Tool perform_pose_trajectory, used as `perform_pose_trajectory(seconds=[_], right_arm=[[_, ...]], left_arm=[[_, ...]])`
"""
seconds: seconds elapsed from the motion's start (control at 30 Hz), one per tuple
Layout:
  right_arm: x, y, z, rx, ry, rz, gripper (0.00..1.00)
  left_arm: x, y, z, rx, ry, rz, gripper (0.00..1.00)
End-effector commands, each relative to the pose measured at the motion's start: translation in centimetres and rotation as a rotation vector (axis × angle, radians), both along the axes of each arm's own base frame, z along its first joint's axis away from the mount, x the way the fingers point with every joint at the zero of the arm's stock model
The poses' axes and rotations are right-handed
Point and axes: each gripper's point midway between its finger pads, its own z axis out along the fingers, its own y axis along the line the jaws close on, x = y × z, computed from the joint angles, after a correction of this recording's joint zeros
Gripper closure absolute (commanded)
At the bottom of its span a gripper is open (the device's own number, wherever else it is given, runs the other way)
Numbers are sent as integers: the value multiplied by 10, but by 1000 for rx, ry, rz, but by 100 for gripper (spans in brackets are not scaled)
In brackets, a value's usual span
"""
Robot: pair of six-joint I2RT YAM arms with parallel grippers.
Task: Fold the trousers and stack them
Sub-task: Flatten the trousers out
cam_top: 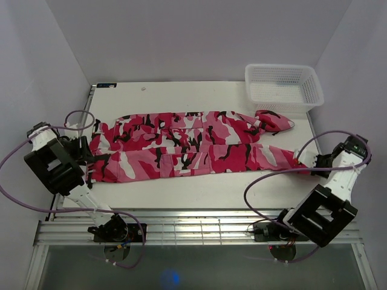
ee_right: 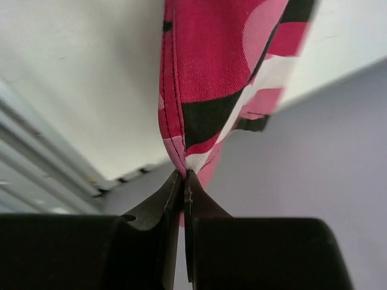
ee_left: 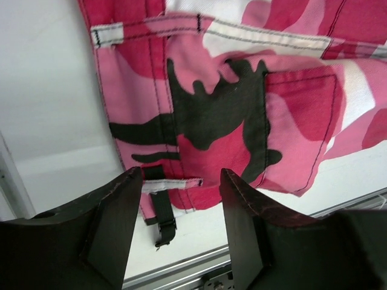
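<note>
White table [cam_top: 199, 188] fills the centre of the top view. The trousers [cam_top: 187, 145] lie flat lengthwise across its middle, waist at frame left, legs running right. The upper leg's end is bunched just in front of the basket [cam_top: 281, 86]. The lower leg's end reaches the right edge.

Cloth looks soft, light and floppy. It should sag and crease when lifted and won't slip much. Best grabbed at the edges: waistband corners and leg hems, both ends together so it stays taut.

The white mesh basket sits at upper right, close to the upper leg end. Judged risk: dragged fabric could snag it.

Right gripper [ee_right: 183, 175] has its jaws pressed together, pinching the hem of the lower leg, with the fabric hanging off the tips. Left gripper [ee_left: 181, 181] has its jaws spread and holds nothing. It hovers over the near waistband corner, above a belt loop. A small black strap [ee_left: 162, 214] dangles there and could catch a finger.
</note>
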Motion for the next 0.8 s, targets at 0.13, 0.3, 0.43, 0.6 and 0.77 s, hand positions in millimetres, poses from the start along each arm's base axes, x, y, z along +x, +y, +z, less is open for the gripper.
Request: perform_pose_trajectory(seconds=[0.13, 0.3, 0.43, 0.6, 0.77], right_arm=[[-25, -64, -36, -108, 109, 48, 92], [-12, -78, -25, -90, 77, 12, 92], [-13, -72, -28, -81, 70, 32, 92], [-18, -64, -37, -73, 73, 45, 92], [-19, -58, -38, -54, 64, 51, 92]], left_arm=[[-40, -5, 19, 53, -11, -56, 30], [-64, -7, -3, 130, 15, -55, 27], [-79, -17, -17, 118, 40, -54, 27], [-89, -30, -43, 61, 87, -18, 24], [-98, -32, -63, 81, 120, 17, 37]])
